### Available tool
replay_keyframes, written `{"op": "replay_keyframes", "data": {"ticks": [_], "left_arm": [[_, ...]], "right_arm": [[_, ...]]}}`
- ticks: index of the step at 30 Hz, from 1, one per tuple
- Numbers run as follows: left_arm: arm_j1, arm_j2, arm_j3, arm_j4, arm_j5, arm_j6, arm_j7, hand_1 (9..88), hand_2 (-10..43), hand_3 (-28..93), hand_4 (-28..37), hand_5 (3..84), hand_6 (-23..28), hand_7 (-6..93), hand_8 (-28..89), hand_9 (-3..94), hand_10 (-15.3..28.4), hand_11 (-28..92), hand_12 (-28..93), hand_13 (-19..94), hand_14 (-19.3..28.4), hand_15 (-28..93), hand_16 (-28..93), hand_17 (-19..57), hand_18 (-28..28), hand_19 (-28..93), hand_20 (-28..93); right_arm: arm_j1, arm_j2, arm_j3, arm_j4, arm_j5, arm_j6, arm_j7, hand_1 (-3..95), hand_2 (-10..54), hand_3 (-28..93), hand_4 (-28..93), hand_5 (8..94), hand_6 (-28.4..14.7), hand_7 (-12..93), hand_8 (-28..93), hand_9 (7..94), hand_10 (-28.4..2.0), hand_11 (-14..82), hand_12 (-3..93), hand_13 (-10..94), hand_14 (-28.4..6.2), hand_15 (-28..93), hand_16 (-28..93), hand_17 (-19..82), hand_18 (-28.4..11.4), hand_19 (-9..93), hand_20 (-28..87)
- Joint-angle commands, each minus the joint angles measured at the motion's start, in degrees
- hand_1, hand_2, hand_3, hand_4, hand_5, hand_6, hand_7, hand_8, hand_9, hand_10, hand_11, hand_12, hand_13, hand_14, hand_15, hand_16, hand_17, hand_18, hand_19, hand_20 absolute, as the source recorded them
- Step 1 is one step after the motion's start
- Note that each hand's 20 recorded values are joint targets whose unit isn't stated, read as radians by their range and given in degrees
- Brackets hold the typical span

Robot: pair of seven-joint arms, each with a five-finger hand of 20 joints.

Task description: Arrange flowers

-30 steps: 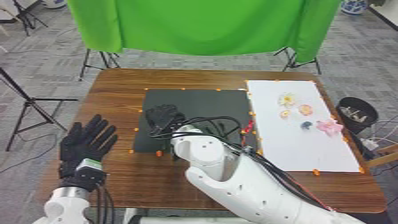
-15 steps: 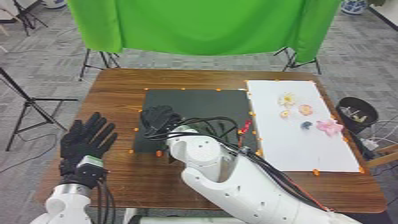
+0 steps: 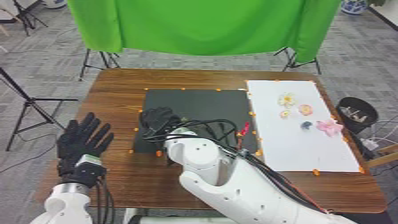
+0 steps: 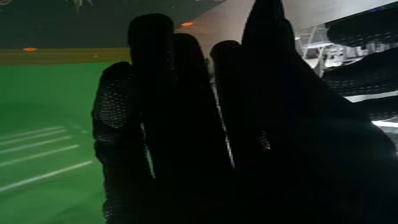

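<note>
While a black bin (image 3: 358, 103) is being seen just beyond the tabletop's (image 3: 133, 187) edge, between two and three o'clock from its middle, several pale objects (image 3: 357, 117), too small to be identified, are being contained in it. Farther off, beyond the tabletop, parts of two blue-and-white vessels are being shown, one (image 3: 354, 6) toward one o'clock and the other (image 3: 54, 3) toward eleven; what is being contained in either cannot be told.

Toward two o'clock on the tabletop, the flowers are being borne by a white sheet (image 3: 311, 152). From that sheet's middle, a pale flower with a yellow centre (image 3: 287, 99) is being displayed toward eleven o'clock, a peach flower (image 3: 306, 109) toward twelve, a small yellowish one (image 3: 284, 114) toward ten, and a pink one (image 3: 330, 128) toward three, with a blue-grey one (image 3: 306, 125) lying near the middle.

The right hand (image 3: 159, 120) is being held over the nine o'clock side of a black sheet (image 3: 222, 102), its fingers (image 4: 169, 100) being extended straight in the right wrist view. The left hand (image 3: 78, 150) is being held near the tabletop's nine o'clock edge, its fingers being spread and straightened.
</note>
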Motion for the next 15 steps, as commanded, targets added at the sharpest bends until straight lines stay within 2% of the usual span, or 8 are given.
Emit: {"op": "replay_keyframes", "data": {"ticks": [1,4,8,10,11,12,13,15], "left_arm": [[2.48,-2.38,-1.56,-0.13,-0.22,-2.63,1.78,23.5,16.4,70,-28.3,31.8,10.5,14.2,-9,17.6,14.2,24,9,16,15.5,39,-7,-7.9,14.7,36,9],[3.35,-2.82,-2.51,-0.23,0.44,-3.92,0.82,23.5,16.4,70,-28.3,34.3,10.2,13.8,-9,22.1,14.8,24,9,18,15.9,39,-7,-7.9,14.8,36,9],[3.61,-3.19,-2.79,-0.2,0.48,-4.73,1.71,23.4,16.3,70,-28.3,36.6,10.2,13.0,-9,26.3,15.3,24,9,20,16.4,40,-7,-7.8,14.8,36,9],[3.99,-3.11,-3.21,-0.37,0.67,-5.16,1.63,23.4,16.3,70,-28.3,37.5,10.2,12.8,-9,27.3,15.4,24,9,20,16.4,40,-7,-7.8,14.8,35,9],[4.16,-2.92,-3.34,-0.39,0.63,-5.37,2.04,23.4,16.2,70,-28.3,37.7,10.1,12.8,-9,27.7,15.3,24,9,20,16.4,40,-7,-7.8,14.8,35,9],[4.32,-2.92,-3.67,-0.46,0.73,-5.3,1.76,23.4,16.2,71,-28.3,37.8,10.1,12.7,-9,28.1,15.5,24,10,20,16.4,40,-7,-7.7,14.8,35,9],[4.31,-2.72,-3.65,-0.57,0.53,-4.94,2.32,23.4,16.1,71,-28.3,37.9,10.1,12.7,-9,28.4,15.6,24,10,21,16.4,40,-7,-7.7,14.8,35,9],[4.36,-2.78,-3.71,-0.74,0.16,-4.35,2.69,23.5,16.1,71,-28.3,37.7,10.0,12.6,-9,28.2,15.5,24,10,21,16.5,40,-7,-7.7,14.8,35,9]], "right_arm": [[-2.01,6.43,6.62,-9.79,-0.73,0.37,-0.22,46.2,-9.5,84,-28,54.9,-1.7,18,-13,61.9,-14.3,15.2,15.8,62,-11.8,46,22,28,-22.9,80,37],[-5.49,12.43,13.06,-14.12,-0.9,2.73,1.47,45.2,-9.5,83,-28,52.1,-2.4,17,-13,58.3,-14.6,14.3,15.6,60,-12.5,46,20,27,-23.1,80,37],[-9.77,21.29,21.07,-16.98,2.94,5.15,7.5,43.0,-9.5,83,-28,50.8,-3.0,16,-13,55.3,-15.5,12.8,15.3,57,-13.1,45,19,25,-22.9,78,36],[-12.96,24.93,25.94,-17.46,3.62,5.26,9.38,42.4,-9.5,83,-28,50.6,-3.2,15,-12,54.0,-15.7,11.6,15.0,56,-13.4,44,19,25,-22.8,77,35],[-14.24,26.38,28.24,-17.59,3.68,4.48,9.93,42.3,-9.5,83,-28,50.6,-3.2,15,-12,53.5,-15.9,11.3,14.9,55,-13.5,44,19,25,-22.7,76,35],[-16.12,27.17,31.43,-17.95,3.71,1.57,10.15,42.3,-9.5,83,-28,50.6,-3.2,15,-12,53.1,-15.8,10.9,14.9,55,-13.5,43,18,25,-22.7,76,35],[-17.27,28.0,34.24,-18.45,4.73,-1.94,10.73,42.2,-9.5,83,-28,50.2,-3.3,15,-12,52.4,-15.6,10.4,14.7,55,-13.6,42,18,25,-22.7,76,35],[-19.74,29.59,38.18,-18.7,6.99,-2.51,12.92,41.6,-9.5,83,-28,44.5,-4.4,13,-11,47.6,-15.1,8.0,13.7,52,-14.1,37,17,24,-23.1,75,34]]}}
